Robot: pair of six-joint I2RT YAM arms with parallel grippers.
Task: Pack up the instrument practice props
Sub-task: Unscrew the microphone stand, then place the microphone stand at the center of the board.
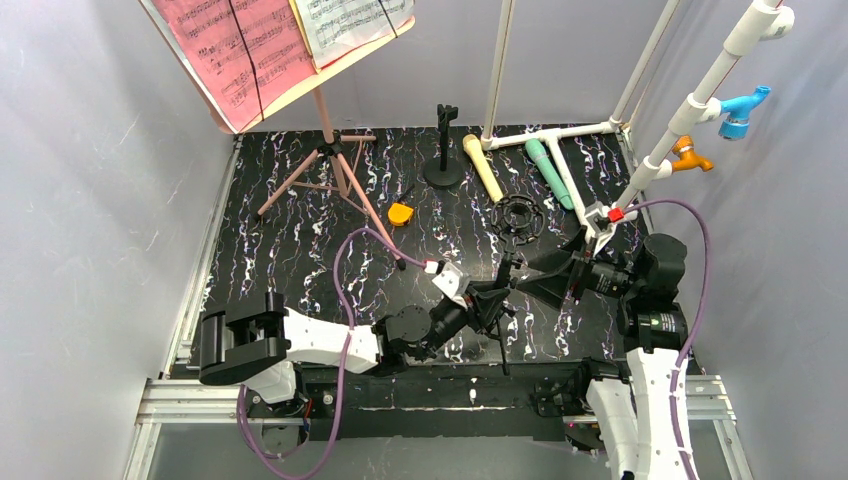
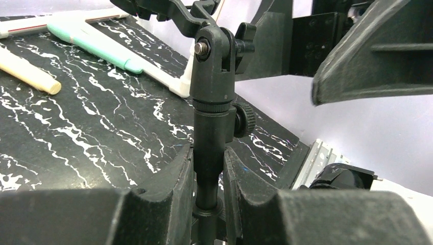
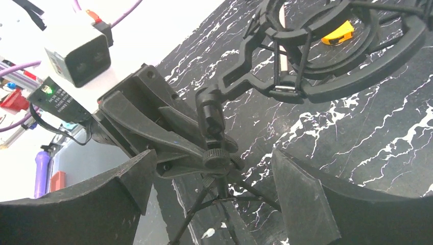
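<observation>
While the left end effector clamps the shock-mount stand by its post near the front edge of the counter, the right end effector, jaws apart beside it, could knock it askew.

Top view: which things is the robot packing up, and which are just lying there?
To pack: pink music stand, music sheets, beige microphone, teal microphone, black shock-mount stand clamped in the left gripper.
Just lying about: white pipe frame, small yellow thing.
</observation>
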